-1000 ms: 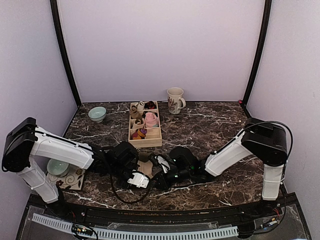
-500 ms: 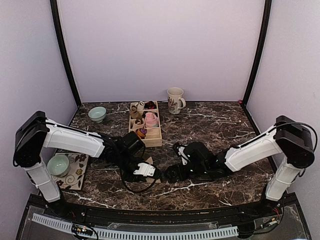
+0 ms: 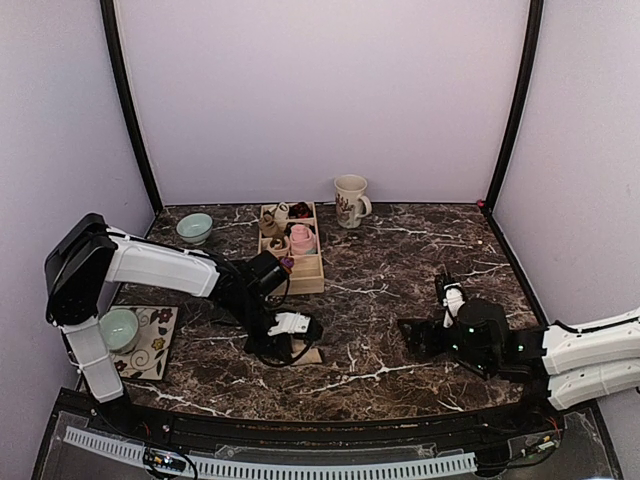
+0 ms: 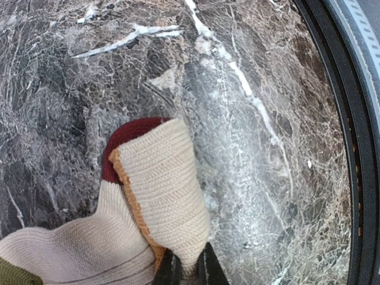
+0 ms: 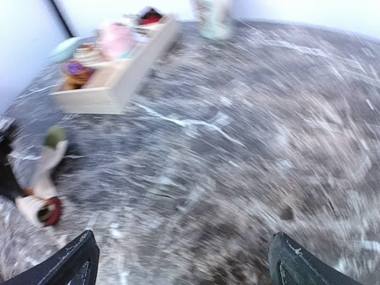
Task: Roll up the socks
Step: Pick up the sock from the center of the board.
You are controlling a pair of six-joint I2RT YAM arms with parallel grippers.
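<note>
Beige socks (image 4: 160,184) with a maroon toe, orange trim and an olive cuff lie folded on the marble near the front middle (image 3: 304,353). My left gripper (image 4: 185,270) is shut on the beige fold, pinching its lower end; from above it sits over the socks (image 3: 288,335). My right gripper (image 5: 187,267) is open with nothing between its fingers and hangs low over bare marble, well to the right of the socks (image 3: 414,338). The blurred right wrist view shows the socks far left (image 5: 43,189).
A wooden divided tray (image 3: 302,275) holding small sock bundles, one pink (image 3: 302,238), stands behind the socks. A patterned mug (image 3: 350,200) is at the back. A teal bowl (image 3: 194,228) sits back left. Another bowl (image 3: 117,330) rests on a patterned mat (image 3: 152,352) front left.
The right gripper opened and its arm pulled back to the right, away from the socks. The left arm shifted slightly right and back, still holding the socks.
</note>
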